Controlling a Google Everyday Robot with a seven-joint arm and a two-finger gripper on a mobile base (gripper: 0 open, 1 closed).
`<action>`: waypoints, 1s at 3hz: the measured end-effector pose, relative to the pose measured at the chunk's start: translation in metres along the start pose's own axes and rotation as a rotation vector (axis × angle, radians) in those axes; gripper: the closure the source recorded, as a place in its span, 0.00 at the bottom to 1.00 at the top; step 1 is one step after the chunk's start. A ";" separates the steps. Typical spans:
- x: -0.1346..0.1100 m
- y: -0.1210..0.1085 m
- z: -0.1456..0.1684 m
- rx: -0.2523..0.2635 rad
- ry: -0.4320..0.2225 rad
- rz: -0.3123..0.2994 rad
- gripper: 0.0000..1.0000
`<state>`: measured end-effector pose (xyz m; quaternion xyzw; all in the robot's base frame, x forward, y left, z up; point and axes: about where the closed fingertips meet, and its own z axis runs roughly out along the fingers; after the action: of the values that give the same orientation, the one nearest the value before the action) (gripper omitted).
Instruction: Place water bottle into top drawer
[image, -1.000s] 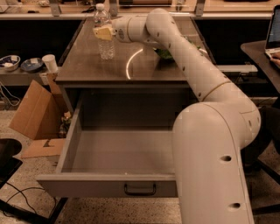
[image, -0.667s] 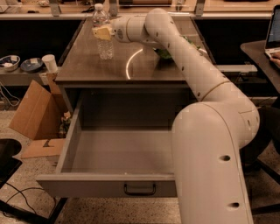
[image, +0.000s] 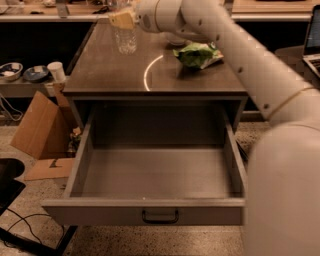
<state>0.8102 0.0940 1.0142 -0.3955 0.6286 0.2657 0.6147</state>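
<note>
The water bottle (image: 125, 40), clear and ribbed, hangs just above the back left part of the cabinet top (image: 115, 75); its cap and label are cut off by the top edge of the view. My gripper (image: 123, 20), with yellowish fingertips, is shut on the bottle's upper part, and the arm reaches in from the right. The top drawer (image: 145, 212) is pulled fully open below, with its dark handle (image: 160, 216) at the front centre. Nothing lies inside it.
A green snack bag (image: 199, 54) lies on the cabinet top to the right of the bottle. A cardboard box (image: 42, 130) leans at the cabinet's left. A white paper cup (image: 56, 71) and bowls (image: 10, 70) sit on a low shelf at the left. A laptop (image: 312, 40) is at the right.
The bottle has risen off the cabinet top in my gripper and shifted slightly right. The drawer has not moved.
</note>
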 end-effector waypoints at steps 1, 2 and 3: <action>-0.009 0.033 -0.042 -0.006 -0.019 -0.003 1.00; 0.036 0.078 -0.079 -0.066 0.019 0.066 1.00; 0.097 0.112 -0.112 -0.098 0.040 0.147 1.00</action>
<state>0.6614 0.0465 0.9138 -0.3828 0.6543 0.3328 0.5609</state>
